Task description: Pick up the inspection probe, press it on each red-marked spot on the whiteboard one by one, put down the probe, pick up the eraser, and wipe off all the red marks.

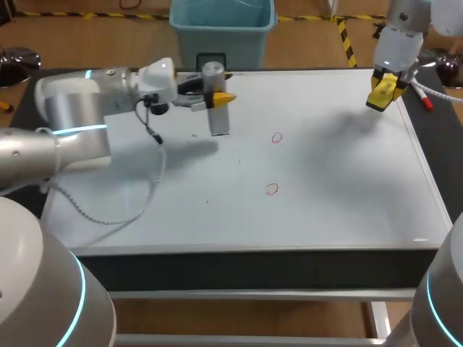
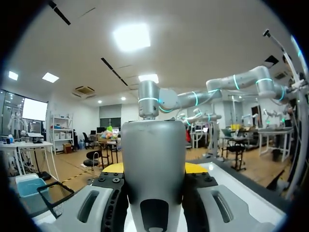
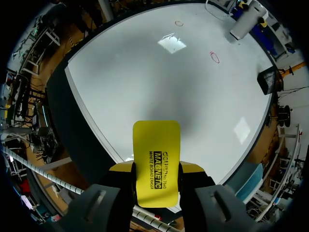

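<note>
Over the far left part of the whiteboard (image 1: 325, 210): inspection probe (image 1: 215, 108), grey cylinder, upright, clamped from two sides by the yellow tips of the left tool (image 1: 221, 99). Contact of its lower end with the board: not discernible. From the left wrist: same probe (image 2: 153, 145) filling the gap between both fingers of the left tool (image 2: 153, 169), yellow tips pressed against either flank.

Near the far right corner of the board: yellow eraser (image 3: 156, 145), flat, rounded corners, printed face toward the wrist camera, gripped on both sides between the fingers of the right tool (image 3: 155, 170). From the head camera: right tool (image 1: 380, 94) hanging above the board, well apart from the left tool.

Mid-board: farther red mark (image 1: 276, 137) and nearer red mark (image 1: 271, 189), small open loops, apart from each other, to the right of the probe, untouched by either tool.

Just beside the right tool, at the board's right edge: red-and-white marker (image 1: 422, 97), lying flat.
</note>
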